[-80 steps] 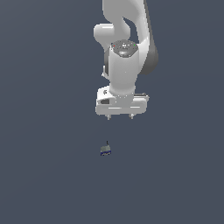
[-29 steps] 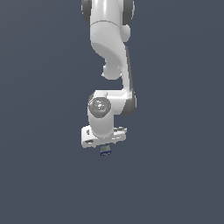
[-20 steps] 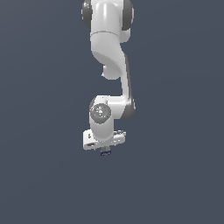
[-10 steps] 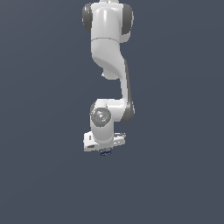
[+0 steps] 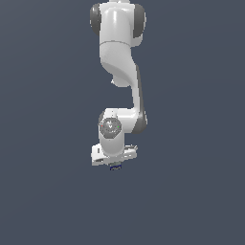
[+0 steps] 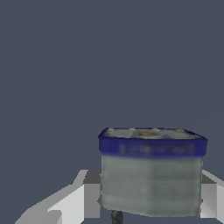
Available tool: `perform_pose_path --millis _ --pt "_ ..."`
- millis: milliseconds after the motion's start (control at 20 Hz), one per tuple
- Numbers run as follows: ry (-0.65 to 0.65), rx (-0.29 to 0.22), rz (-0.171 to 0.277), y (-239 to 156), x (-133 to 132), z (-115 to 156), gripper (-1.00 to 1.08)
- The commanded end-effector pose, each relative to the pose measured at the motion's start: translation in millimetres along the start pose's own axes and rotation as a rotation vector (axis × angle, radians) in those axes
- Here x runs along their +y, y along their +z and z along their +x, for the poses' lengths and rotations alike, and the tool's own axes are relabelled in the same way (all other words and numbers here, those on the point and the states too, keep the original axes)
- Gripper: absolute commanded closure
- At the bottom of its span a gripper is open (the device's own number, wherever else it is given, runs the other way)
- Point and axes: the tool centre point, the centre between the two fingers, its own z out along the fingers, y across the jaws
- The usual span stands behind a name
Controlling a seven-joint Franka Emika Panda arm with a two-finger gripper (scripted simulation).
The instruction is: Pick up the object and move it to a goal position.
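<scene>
So the arm [image 5: 119,86] is folded straight down with the gripper [image 5: 115,165] low over the plain dark grey floor [image 5: 191,191], and the object [image 5: 115,167] peeks out right under it as a tiny blue-and-grey speck. In the wrist view the object [image 6: 151,173] sits between the two pale fingers [image 6: 85,199], which look pressed against its grey sides, so I'd call it pinched. There's a dark blue band with some smeary markings on it, but nothing readable, no brand or text I can make out.
</scene>
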Motion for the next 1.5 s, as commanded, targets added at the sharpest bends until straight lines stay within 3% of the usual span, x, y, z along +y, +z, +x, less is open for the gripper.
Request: perform_pose_path --millis 0,650,1450 --pt "0.000 0.001 0.000 -1.5 0.5 -0.7 1.08" --pt "0.000 0.001 0.000 -39.6 15.0 -32.4 1.08" --pt "0.000 0.001 0.000 -154.2 58.9 -126.0 1.08"
